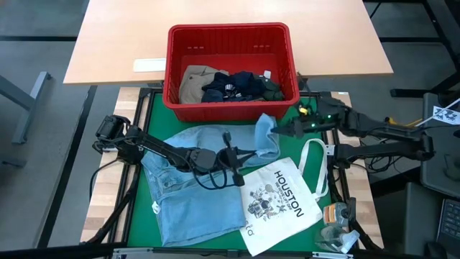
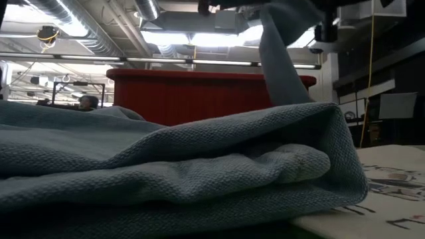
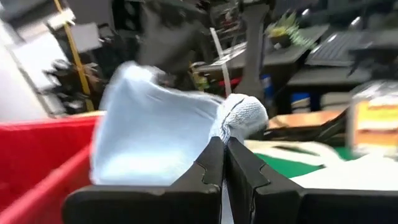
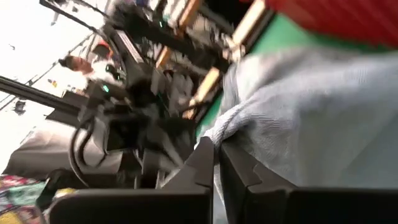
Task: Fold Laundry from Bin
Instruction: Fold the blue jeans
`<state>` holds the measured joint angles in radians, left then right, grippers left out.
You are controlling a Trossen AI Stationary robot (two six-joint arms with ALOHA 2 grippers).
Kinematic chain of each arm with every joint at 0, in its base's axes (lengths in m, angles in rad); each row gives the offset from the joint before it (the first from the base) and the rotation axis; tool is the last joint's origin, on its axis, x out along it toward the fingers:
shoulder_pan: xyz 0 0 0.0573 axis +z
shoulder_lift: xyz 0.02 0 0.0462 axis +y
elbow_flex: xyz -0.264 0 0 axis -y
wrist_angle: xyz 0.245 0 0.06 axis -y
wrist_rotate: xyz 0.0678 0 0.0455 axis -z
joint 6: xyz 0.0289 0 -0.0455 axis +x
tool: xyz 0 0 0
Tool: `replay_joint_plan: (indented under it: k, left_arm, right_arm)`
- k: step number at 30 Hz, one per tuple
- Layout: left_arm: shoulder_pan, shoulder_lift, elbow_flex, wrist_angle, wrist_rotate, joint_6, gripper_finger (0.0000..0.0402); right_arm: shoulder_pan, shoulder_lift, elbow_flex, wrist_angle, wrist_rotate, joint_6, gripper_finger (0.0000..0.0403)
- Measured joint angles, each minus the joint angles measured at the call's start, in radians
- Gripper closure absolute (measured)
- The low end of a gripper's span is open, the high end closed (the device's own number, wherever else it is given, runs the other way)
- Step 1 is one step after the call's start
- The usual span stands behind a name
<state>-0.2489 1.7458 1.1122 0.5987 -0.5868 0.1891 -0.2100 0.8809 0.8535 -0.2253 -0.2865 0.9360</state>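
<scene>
A light blue garment (image 1: 194, 201) lies spread on the green mat (image 1: 154, 108), and its far right corner (image 1: 266, 137) is raised off the mat. My left gripper (image 1: 251, 153) reaches in from the table's left and is shut on that raised cloth. My right gripper (image 1: 278, 131) comes in from the right and is also shut on it. The red bin (image 1: 230, 36) stands at the mat's far edge and holds khaki, navy and dark green garments (image 1: 230, 85). In the low view a strip of the cloth (image 2: 279, 60) rises from the heap. My left gripper (image 3: 224, 142) pinches a bunched fold of the light blue garment (image 3: 239, 115) between its two fingers. The fingers lie level and come from the table's left. Beyond them the cloth (image 3: 155, 137) stands lifted clear of the mat. My right gripper (image 4: 217, 144) pinches a gathered edge of the same garment (image 4: 227, 124) between its two fingers. It comes from the table's right, slanting slightly down. The raised part hangs from the hold, and the garment's bulk (image 1: 187, 208) stays on the mat.
A white tote bag printed "HOUSTON" (image 1: 280, 201) lies on the mat's near right, its edge against the garment. Small items (image 1: 338, 226) sit at the near right corner. A wooden table (image 1: 115, 43) stands behind the bin.
</scene>
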Motion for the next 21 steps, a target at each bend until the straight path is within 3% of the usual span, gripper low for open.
replay_joint_plan:
  k: [7,13,21]
  left_arm:
    - [-0.011,0.000,0.000,0.045,-0.028,-0.099,0.0401]
    - [-0.026,0.000,0.002,0.063,-0.055,-0.235,0.0401]
    - [-0.046,0.000,0.002,-0.180,-0.117,-0.586,0.0401]
  right_arm:
    - [0.000,0.064,0.049,0.080,0.032,-0.084,0.0398]
    - [0.000,0.141,0.050,0.206,-0.022,-0.128,0.0397]
    - [0.000,0.283,0.050,0.205,-0.021,-0.186,0.0395]
